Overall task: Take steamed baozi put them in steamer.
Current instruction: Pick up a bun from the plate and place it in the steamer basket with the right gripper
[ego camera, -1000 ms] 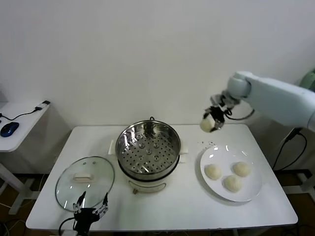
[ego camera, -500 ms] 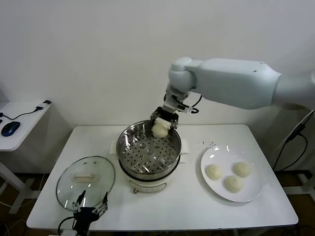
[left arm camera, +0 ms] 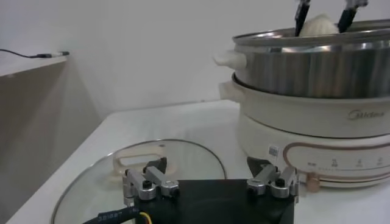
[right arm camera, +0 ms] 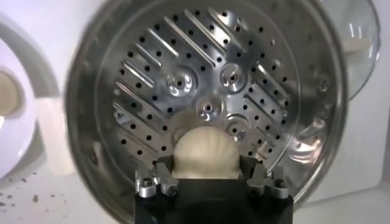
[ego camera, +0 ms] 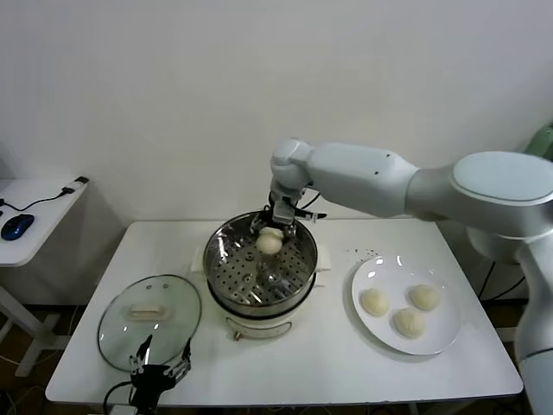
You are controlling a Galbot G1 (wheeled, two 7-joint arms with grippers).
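Now the right gripper [ego camera: 271,230] hangs over the far side of the steamer [ego camera: 261,261], its fingers clamped on one baozi [ego camera: 269,243] that sits between them, just above the perforated tray [right arm camera: 201,97]. A second ago that gripper held the bun high above the table near the plate; it has since swung across to the pot. Three more baozi [ego camera: 400,309] lie on the white plate [ego camera: 443,333]. The left gripper [ego camera: 159,377] waits with its fingers spread wide at the table's front edge, beside the glass lid [ego camera: 149,321].

Lid [ego camera: 149,321] left of steamer [ego camera: 260,264], plate [ego camera: 406,304] right.
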